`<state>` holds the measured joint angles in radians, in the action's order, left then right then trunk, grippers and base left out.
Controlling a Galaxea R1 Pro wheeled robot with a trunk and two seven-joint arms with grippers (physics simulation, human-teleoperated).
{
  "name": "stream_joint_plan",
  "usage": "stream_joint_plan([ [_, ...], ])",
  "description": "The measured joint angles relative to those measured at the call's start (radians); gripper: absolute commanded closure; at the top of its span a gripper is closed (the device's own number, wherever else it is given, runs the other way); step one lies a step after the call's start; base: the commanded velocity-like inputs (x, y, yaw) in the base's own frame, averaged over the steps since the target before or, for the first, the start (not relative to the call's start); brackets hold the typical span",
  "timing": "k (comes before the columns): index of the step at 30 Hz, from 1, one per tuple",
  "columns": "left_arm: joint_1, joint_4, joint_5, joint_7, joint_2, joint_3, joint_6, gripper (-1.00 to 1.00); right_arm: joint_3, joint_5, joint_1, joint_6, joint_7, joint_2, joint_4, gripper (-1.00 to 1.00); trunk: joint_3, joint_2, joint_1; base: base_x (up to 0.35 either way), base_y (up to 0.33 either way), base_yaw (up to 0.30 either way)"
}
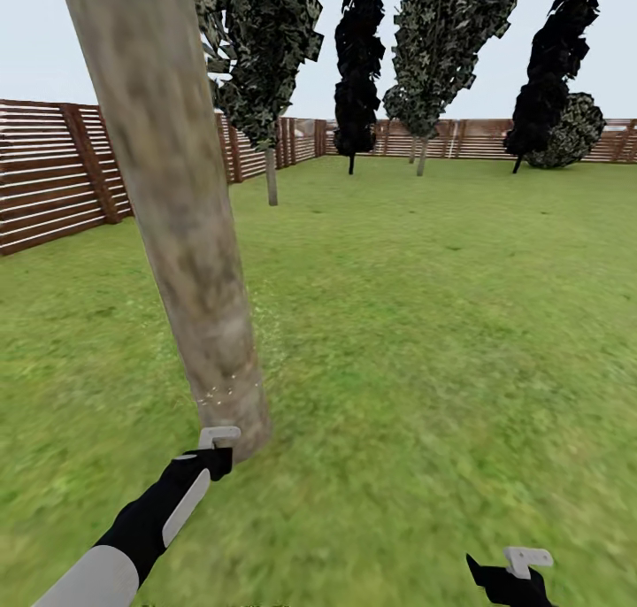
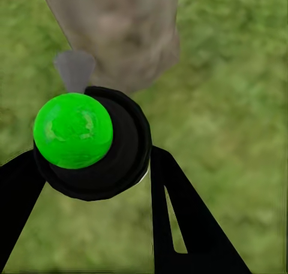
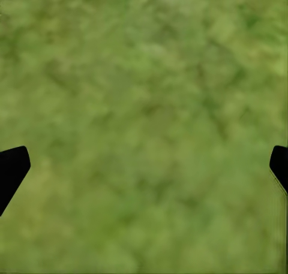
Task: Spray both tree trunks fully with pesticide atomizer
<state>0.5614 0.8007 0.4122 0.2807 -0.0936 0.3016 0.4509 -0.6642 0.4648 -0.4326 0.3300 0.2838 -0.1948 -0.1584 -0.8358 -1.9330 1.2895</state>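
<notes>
A thick mottled grey-brown tree trunk [image 1: 177, 200] rises close in front of me at the left and leans slightly. My left gripper [image 1: 216, 449] sits at its base, shut on the pesticide atomizer [image 2: 96, 148], a round black body with a bright green cap and a grey nozzle aimed at the trunk [image 2: 120, 28]. Tiny whitish specks of pesticide [image 1: 232, 386] dot the lower bark and the air beside it. Farther back stands another green-leaved tree with a thin grey trunk [image 1: 272, 175]. My right gripper [image 1: 515, 579] hangs open over bare grass, its black fingertips [image 3: 13, 166] wide apart.
Green lawn [image 1: 425, 341] stretches ahead and to the right. A brown slat fence [image 1: 53, 178] rings it at the left and back. Another green tree [image 1: 421, 151], two black-leaved trees [image 1: 358, 67] [image 1: 553, 67] and a round bush [image 1: 577, 134] stand along the far fence.
</notes>
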Motion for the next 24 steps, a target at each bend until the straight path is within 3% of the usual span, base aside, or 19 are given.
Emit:
stream_joint_plan([
  [15,0.000,0.000,-0.001,0.000,0.000,-0.001,0.000,1.00,0.000,0.000,0.000,0.001,0.001,0.000,0.000,-1.00,-0.003,0.000,0.000,0.000,-0.274,0.227],
  [17,0.000,-0.001,-0.001,0.000,0.000,-0.001,-0.025,1.00,0.000,0.000,0.000,0.001,0.001,0.000,-0.001,-1.00,-0.003,0.000,0.000,0.000,-0.274,0.227],
  [19,0.000,-0.001,-0.001,-0.001,-0.001,0.000,-0.070,1.00,0.000,0.000,0.000,0.001,0.001,0.000,-0.001,-1.00,-0.003,0.000,0.000,0.000,-0.129,0.219],
  [24,0.003,-0.001,0.010,-0.010,-0.001,0.001,-0.063,1.00,0.000,0.000,0.000,0.000,0.002,0.000,-0.001,-1.00,-0.003,0.000,0.000,0.000,-0.010,0.036],
])
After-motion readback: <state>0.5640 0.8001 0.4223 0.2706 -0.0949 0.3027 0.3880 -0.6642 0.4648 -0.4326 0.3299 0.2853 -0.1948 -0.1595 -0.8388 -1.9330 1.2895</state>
